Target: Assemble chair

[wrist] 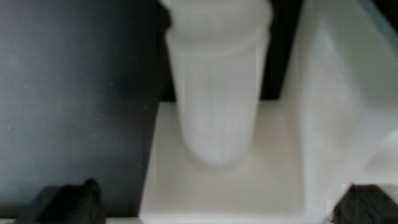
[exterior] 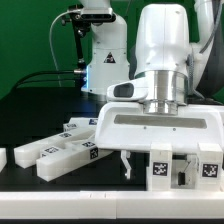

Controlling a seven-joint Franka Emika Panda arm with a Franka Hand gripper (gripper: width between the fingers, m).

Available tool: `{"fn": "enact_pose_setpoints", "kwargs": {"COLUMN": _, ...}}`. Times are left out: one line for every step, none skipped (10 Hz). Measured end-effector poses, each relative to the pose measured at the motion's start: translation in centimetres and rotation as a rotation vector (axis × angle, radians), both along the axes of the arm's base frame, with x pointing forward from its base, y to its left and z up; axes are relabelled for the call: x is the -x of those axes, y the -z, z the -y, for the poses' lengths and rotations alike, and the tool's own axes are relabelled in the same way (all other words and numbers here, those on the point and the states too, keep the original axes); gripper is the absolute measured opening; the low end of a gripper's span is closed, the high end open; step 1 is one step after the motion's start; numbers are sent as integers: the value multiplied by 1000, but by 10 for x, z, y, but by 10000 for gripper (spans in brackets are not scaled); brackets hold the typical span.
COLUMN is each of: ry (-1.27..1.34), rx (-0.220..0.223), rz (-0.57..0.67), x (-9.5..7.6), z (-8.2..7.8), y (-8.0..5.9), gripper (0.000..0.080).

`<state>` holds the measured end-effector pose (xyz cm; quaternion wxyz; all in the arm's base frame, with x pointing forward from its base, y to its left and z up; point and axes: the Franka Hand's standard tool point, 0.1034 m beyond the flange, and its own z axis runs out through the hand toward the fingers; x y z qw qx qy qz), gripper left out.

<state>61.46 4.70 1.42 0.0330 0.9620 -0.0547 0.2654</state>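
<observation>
White plastic chair parts are lying on the black table (exterior: 90, 180). The fingers (wrist: 71, 203) are standing wide apart, clamping nothing, lowered around part of one tagged block assembly (exterior: 185, 165) on the exterior view's right. Its single rounded post (wrist: 214, 90) is sitting between the fingertips' lines, its long axis crossing their closing direction, beside one tall slab (wrist: 347, 90). At least three tagged bars (exterior: 60, 152) are lying bunched together, on the exterior view's left.

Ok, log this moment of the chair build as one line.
gripper: open | around: round post on slab | held: nothing seen | loose bars: on table, exterior view's left
</observation>
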Motion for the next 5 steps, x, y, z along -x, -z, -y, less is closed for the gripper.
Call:
{"fn": "enact_pose_setpoints", "kwargs": {"ry": 0, "rx": 0, "rz": 0, "x": 0, "z": 0, "y": 0, "gripper": 558}}
{"fn": "enact_pose_setpoints", "kwargs": {"ry": 0, "rx": 0, "rz": 0, "x": 0, "z": 0, "y": 0, "gripper": 558}}
{"fn": "enact_pose_setpoints", "kwargs": {"ry": 0, "rx": 0, "rz": 0, "x": 0, "z": 0, "y": 0, "gripper": 357}}
{"fn": "enact_pose_setpoints", "kwargs": {"ry": 8, "rx": 5, "rz": 0, "x": 0, "z": 6, "y": 0, "gripper": 224}}
{"fn": "enact_pose_setpoints", "kwargs": {"ry": 19, "rx": 8, "rz": 1, "x": 0, "z": 11, "y": 0, "gripper": 224}}
